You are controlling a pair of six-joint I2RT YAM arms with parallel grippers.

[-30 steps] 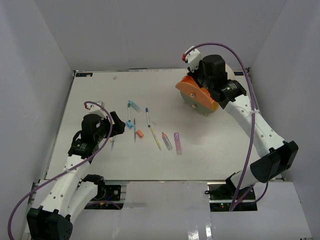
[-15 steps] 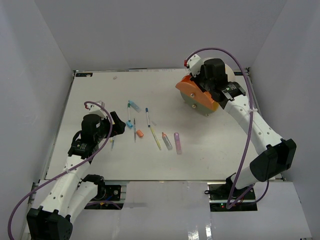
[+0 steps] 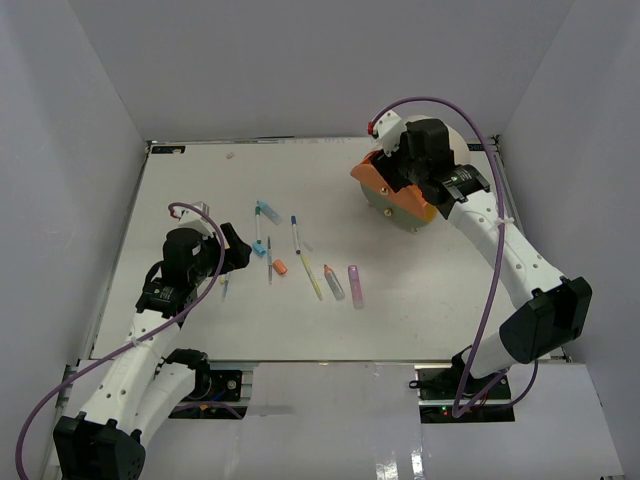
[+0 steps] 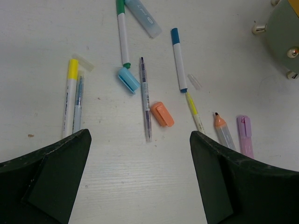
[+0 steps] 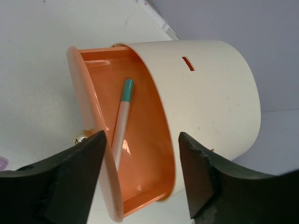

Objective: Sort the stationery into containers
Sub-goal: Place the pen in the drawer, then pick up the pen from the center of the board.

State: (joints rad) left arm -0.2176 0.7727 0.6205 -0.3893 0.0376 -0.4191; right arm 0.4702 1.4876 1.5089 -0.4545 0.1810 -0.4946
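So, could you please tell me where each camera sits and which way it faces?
Top external: above and behind the bases, looking down at the white table; the left arm and right arm show.
Left wrist: on the left arm, looking down at the loose pens; the open left claw frames the view.
Right wrist: on the right arm, looking into the orange drawer holding a teal-capped pen; the open right claw shows.
Shared: top external and left wrist both show the orange cap and purple marker.

A white counter point(image 3: 420, 300) spreads beneath the left jaws and the right jaws. Pale grey walls point(image 3: 300, 70) close it in beyond and to either side of them. A small faint smudge point(image 3: 232, 155) marks the counter well beyond the left jaws.
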